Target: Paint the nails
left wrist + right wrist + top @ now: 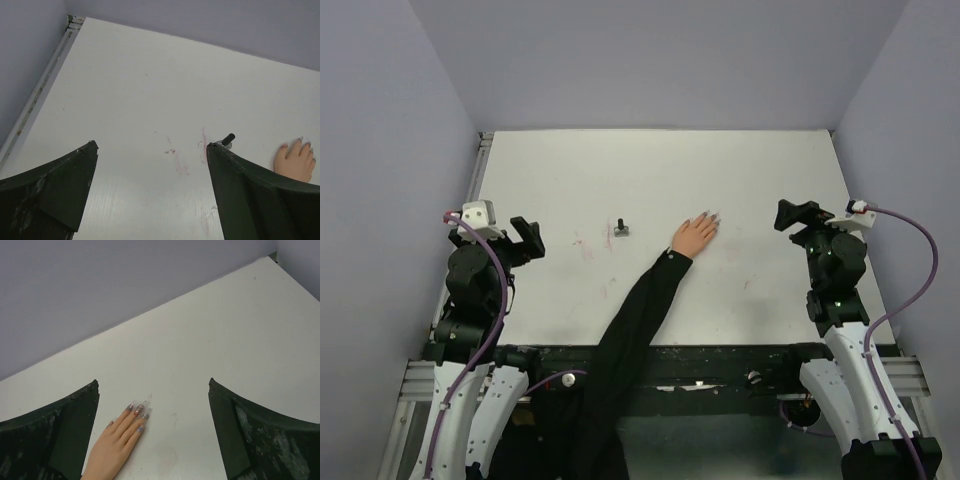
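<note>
Pale peach fake hand (695, 236) flat on the white table (570, 170), both arms off to the sides!
Its long black sleeve (638, 312) runs diagonally up from the near edge, so the greyish-purple nails (712, 217) point far-right, about mid-table. A small dark bottle (623, 228) stands just left of the hand, apart from it, with faint pink smears (586, 245) nearby. The left gripper (525, 240) and right gripper (798, 215) hover at either side, jaws spread wide, nothing held.
</note>
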{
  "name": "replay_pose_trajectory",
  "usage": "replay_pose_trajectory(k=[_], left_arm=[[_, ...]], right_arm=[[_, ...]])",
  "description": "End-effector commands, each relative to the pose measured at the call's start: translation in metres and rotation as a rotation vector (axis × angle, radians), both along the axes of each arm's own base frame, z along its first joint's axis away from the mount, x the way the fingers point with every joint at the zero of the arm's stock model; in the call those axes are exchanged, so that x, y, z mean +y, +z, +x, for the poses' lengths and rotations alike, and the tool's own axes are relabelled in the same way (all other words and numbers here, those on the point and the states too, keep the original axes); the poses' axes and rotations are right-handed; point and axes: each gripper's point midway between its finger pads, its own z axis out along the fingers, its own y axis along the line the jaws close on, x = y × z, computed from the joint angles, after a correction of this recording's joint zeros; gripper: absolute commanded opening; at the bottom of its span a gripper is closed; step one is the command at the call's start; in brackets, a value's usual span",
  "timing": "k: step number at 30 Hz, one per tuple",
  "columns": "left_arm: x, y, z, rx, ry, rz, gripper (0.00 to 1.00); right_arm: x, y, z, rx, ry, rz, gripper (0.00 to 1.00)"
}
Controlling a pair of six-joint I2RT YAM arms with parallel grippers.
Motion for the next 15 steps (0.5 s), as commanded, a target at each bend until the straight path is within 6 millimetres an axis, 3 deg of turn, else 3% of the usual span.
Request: replay_pose_trajectory(k=[1, 10, 15], left_arm=[[-0.003, 0.001, 0.002, 0.006, -0.012, -0.014, 0.99], [0.000, 0.003, 0.003, 0.018, 0.003, -0.009, 0.99], [0.001, -0.002, 0.003, 0.022, 0.002, 0.017, 0.99]], right_arm=[[-0.001, 0.003, 0.001, 0.001, 0.001, -0.015, 0.97], [0.012, 0.010, 0.008, 0.016, 0.079, -0.037, 0.96], [0.035, 0.012, 0.024, 0.078, 0.217, -0.067, 0.89]])
